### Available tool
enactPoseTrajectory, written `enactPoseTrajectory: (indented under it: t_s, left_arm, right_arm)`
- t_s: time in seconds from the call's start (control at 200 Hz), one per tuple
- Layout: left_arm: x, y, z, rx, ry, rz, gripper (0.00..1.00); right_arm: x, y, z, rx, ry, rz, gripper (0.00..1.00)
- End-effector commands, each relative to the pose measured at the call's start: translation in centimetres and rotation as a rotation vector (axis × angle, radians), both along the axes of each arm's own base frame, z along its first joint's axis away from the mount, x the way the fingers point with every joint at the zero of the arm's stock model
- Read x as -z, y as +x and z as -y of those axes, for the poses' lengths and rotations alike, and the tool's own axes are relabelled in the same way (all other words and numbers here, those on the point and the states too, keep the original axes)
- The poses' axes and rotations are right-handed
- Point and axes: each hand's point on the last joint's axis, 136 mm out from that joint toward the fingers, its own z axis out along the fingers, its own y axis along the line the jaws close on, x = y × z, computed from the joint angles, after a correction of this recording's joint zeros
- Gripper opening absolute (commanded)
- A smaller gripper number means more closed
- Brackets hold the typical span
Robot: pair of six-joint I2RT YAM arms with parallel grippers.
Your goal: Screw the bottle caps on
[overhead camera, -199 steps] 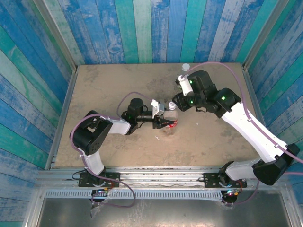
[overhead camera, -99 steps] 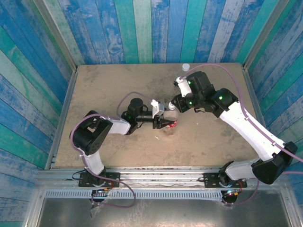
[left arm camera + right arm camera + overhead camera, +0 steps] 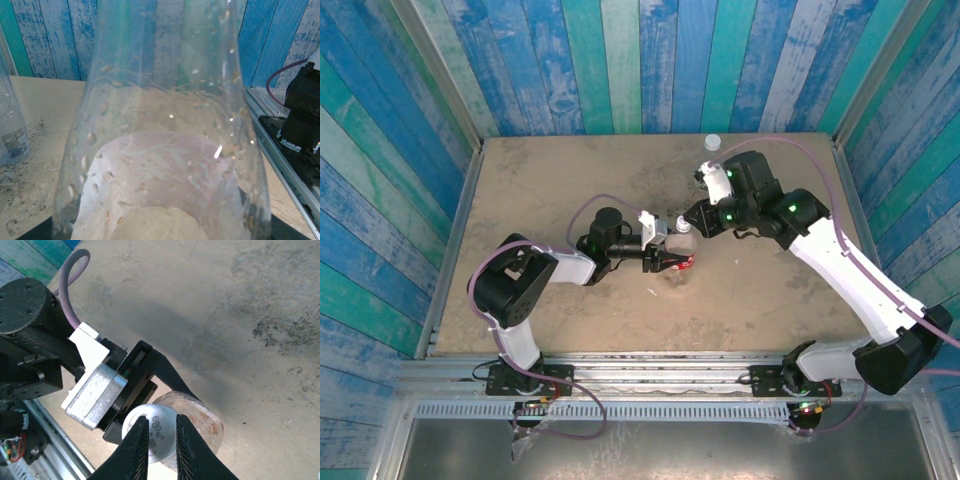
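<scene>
The red-labelled bottle (image 3: 685, 266) stands upright mid-table, held low on its body by my left gripper (image 3: 669, 258), which is shut on it. In the left wrist view its clear wall (image 3: 165, 150) sits right against the camera and hides the fingers. A white bottle cap (image 3: 156, 432) with printed numbers sits on the bottle's neck. My right gripper (image 3: 161, 442) reaches down from above and is nearly shut above that cap. In the top view the right gripper (image 3: 689, 222) sits over the cap (image 3: 681, 224).
A second bottle with a white cap (image 3: 712, 143) stands at the back of the table behind the right arm. That clear bottle (image 3: 12, 135) stands behind the held one. Blue plank walls enclose the table, and a metal rail (image 3: 280, 150) runs along its near edge.
The right gripper's fingers have nearly closed above the cap on the held bottle. The left arm and the bottle have stayed in place.
</scene>
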Motion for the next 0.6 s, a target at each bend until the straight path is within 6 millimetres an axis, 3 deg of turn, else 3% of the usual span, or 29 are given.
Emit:
enactPoseTrajectory:
  t_s: [0.0,0.376,0.526,0.546,0.596]
  left_arm:
    - [6.0,-1.1,-0.7,-0.003,0.143,-0.214,0.57]
    - [6.1,-1.1,-0.6,0.000,0.144,-0.220,0.57]
    - [6.2,-1.1,-0.6,0.000,0.143,-0.220,0.57]
    - [6.1,-1.1,-0.6,0.001,0.143,-0.220,0.57]
    - [6.1,-1.1,-0.6,0.001,0.143,-0.219,0.56]
  right_arm:
    - [2.5,-2.4,0.4,-0.029,-0.020,-0.135,0.19]
    - [1.8,-3.5,0.3,-0.049,0.022,-0.142,0.19]
    - [0.7,-3.0,0.8,-0.010,0.021,-0.101,0.25]
    - [0.7,-2.2,1.6,0.024,0.021,-0.095,0.25]
    - [0.5,-1.7,1.9,0.047,0.022,-0.081,0.32]
